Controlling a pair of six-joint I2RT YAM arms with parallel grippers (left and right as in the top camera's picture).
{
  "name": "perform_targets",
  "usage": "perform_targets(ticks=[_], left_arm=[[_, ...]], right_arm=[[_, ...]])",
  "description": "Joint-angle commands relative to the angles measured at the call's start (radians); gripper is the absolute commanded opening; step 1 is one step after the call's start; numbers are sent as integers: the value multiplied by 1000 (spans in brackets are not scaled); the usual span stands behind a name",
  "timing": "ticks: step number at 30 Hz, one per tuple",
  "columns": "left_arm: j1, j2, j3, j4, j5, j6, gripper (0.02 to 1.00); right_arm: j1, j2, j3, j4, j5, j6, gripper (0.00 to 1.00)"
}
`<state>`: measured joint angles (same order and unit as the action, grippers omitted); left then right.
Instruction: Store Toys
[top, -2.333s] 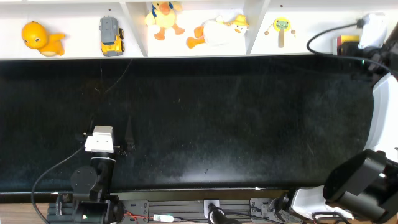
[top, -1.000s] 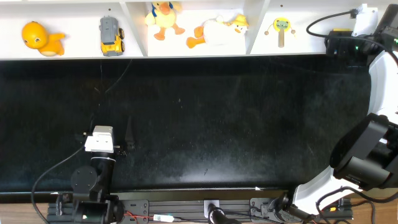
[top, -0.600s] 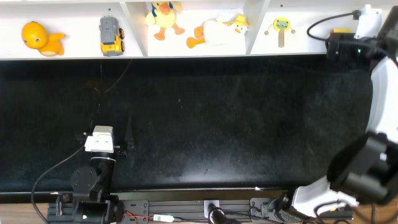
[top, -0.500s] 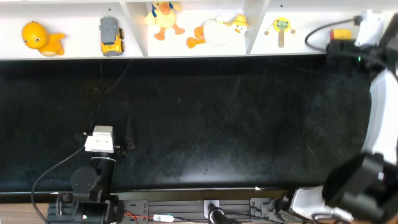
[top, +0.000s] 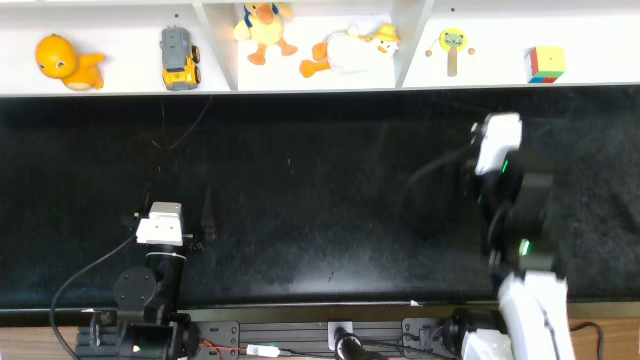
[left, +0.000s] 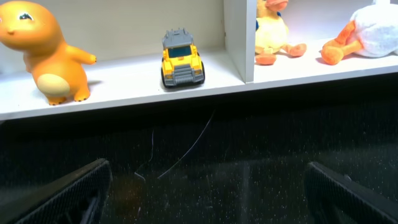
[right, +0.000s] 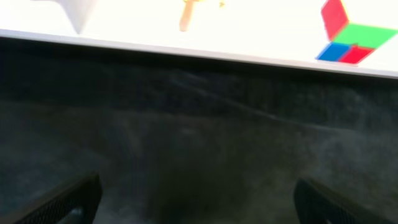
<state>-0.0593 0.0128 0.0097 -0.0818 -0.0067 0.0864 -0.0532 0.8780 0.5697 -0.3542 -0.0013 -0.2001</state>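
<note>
Right tool (right: 196, 202) has backed off the shelf (top: 600, 75), fingers apart, cube (top: 545, 63) left at its right end. Best I retreat straight, well clear of it.

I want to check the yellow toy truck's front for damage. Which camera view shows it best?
The left wrist view: the yellow toy truck stands on the shelf facing the camera, with its grille and front wheels plain to see. The top view gives its roof and body from above, the front hidden.

Lab bench: black mat (top: 320, 200), white toy shelf (top: 300, 80).
</note>
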Motion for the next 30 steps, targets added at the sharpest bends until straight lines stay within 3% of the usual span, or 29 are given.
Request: perform_targets(ticks=[1, 6, 10, 16, 20, 30], left_arm=[[-4, -10, -2, -1, 13, 15, 998], [-4, -10, -2, -1, 13, 14, 998], [-4, -10, -2, -1, 13, 15, 998], [-4, -10, -2, -1, 13, 15, 998], [-4, -10, -2, -1, 13, 14, 996], [-4, -10, -2, -1, 13, 14, 998]], right_arm=[[19, -291, -210, 111, 50, 131, 998], [19, -605, -409, 257, 40, 134, 998], [20, -729, -479, 260, -18, 134, 998], [21, -865, -560, 267, -16, 137, 998], [31, -875, -565, 282, -61, 138, 998], [85, -875, -565, 282, -51, 137, 998]])
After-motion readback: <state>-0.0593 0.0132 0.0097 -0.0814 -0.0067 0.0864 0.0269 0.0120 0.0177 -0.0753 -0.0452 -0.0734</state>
